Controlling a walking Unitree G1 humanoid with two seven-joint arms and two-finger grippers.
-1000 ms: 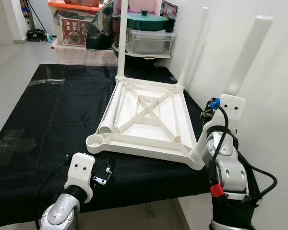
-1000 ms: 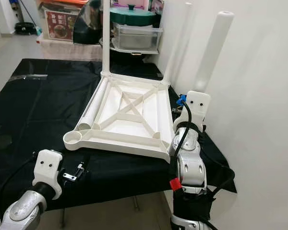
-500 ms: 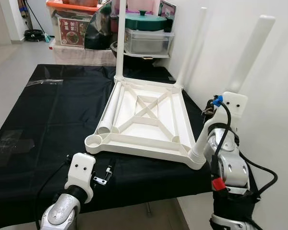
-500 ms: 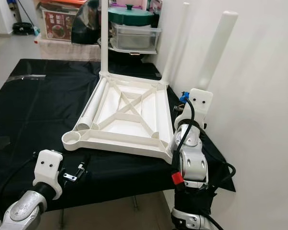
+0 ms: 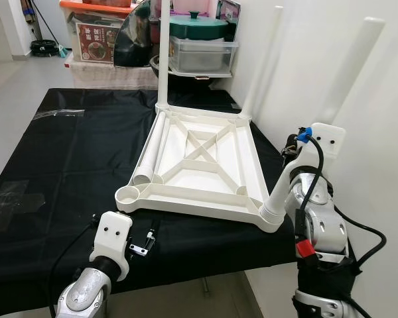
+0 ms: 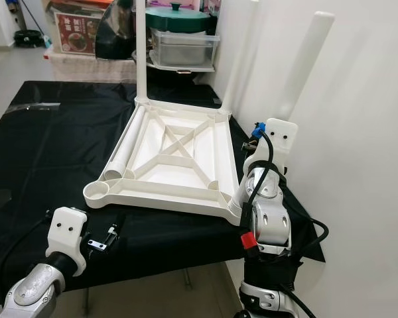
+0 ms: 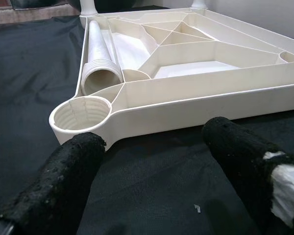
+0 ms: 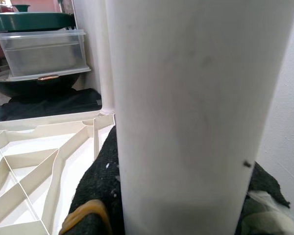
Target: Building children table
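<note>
A white children's tabletop (image 5: pixel 202 162) lies upside down on the black cloth. Two white legs stand upright in its far corners (image 5: pixel 164 53) (image 5: pixel 262 63). A third leg (image 5: pixel 335 93) leans at the near right corner with its foot at the socket (image 5: pixel 272 213). My right gripper (image 5: pixel 296 154) is shut on it, and black fingers (image 8: pixel 95 196) press its sides. A loose leg (image 5: pixel 152 149) lies inside the tabletop along its left rim. The near left socket (image 7: pixel 81 113) holds nothing. My left gripper (image 5: pixel 146 240) hovers open above the cloth just in front of it, fingers (image 7: pixel 63 186) apart.
A white wall (image 5: pixel 385 132) runs close along the right side. Behind the table stand a clear box (image 5: pixel 202 56) under a green lid, a dark bowl and an orange-lidded crate (image 5: pixel 96 30). Clear tape (image 5: pixel 60 114) lies on the cloth (image 5: pixel 66 165) at left.
My right arm has shifted slightly to the right with the leg it grips, tilting it a bit more. The view has drifted a little. The left gripper has not moved.
</note>
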